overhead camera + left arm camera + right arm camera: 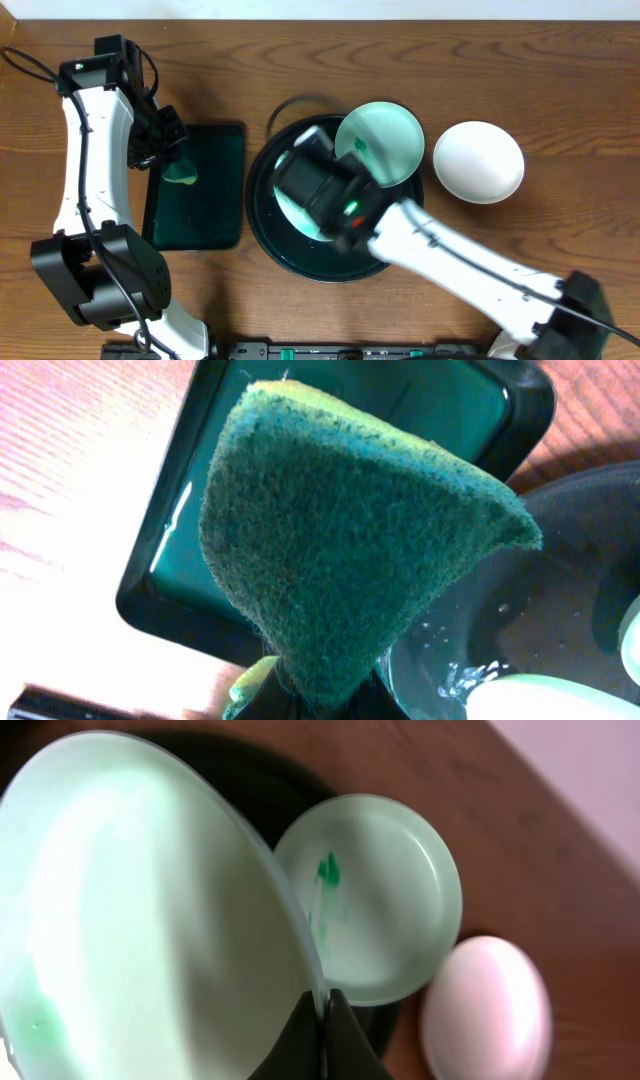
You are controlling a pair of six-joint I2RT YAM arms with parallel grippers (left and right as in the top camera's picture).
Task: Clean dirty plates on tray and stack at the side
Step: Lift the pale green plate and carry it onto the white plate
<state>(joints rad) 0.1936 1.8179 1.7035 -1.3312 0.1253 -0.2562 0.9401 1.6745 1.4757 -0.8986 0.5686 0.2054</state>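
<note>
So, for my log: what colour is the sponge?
The sponge is dark green; left wrist view shows it best.

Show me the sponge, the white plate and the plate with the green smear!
sponge (350, 550): left wrist view, middle of its green face.
white plate (478, 161): overhead view, its centre.
smeared plate (385, 905): right wrist view, inside, beside the smear.

The table (560, 80) is viewed from straight above by the overhead camera, far enough off that both arms are taken in. The left wrist camera is set just behind the left gripper (320, 692) and faces along its fingers. The middle of its frame is filled by the sponge (350, 550) pinched there, with the rectangular tray (160, 590) and round black tray (560, 590) beyond. The right wrist camera is aimed likewise past the right gripper (325, 1010), very near the tilted plate (150, 910) gripped at its rim. Ahead of the fingertips the smeared mint plate (385, 910) and white plate (490, 1010) are seen. The round black tray is shared by all three views.
</note>
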